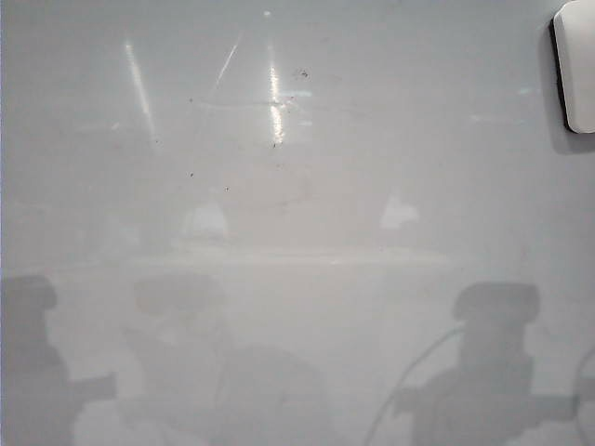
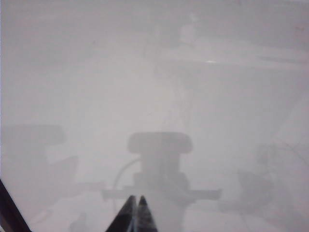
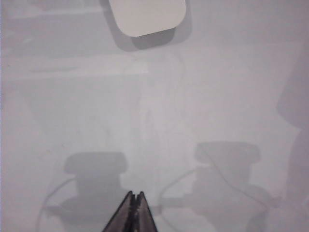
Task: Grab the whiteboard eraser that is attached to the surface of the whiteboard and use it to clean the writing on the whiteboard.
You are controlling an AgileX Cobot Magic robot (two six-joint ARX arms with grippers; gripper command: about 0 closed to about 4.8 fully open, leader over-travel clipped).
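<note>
The glossy grey-white whiteboard (image 1: 297, 232) fills the exterior view. The whiteboard eraser (image 1: 576, 65), a white rounded block with a dark edge, sticks to it at the upper right corner, cut by the frame. The right wrist view shows the same whiteboard eraser (image 3: 147, 17) far ahead of my right gripper (image 3: 134, 194), which is shut and empty. My left gripper (image 2: 136, 198) is shut too, over bare whiteboard (image 2: 96, 72). Neither gripper itself appears in the exterior view, only shadows. No red writing shows in any view.
Shadows and reflections of both arms lie along the lower part of the board (image 1: 483, 372). Bright light streaks (image 1: 276, 102) and a few dark specks (image 1: 299, 72) mark its upper middle.
</note>
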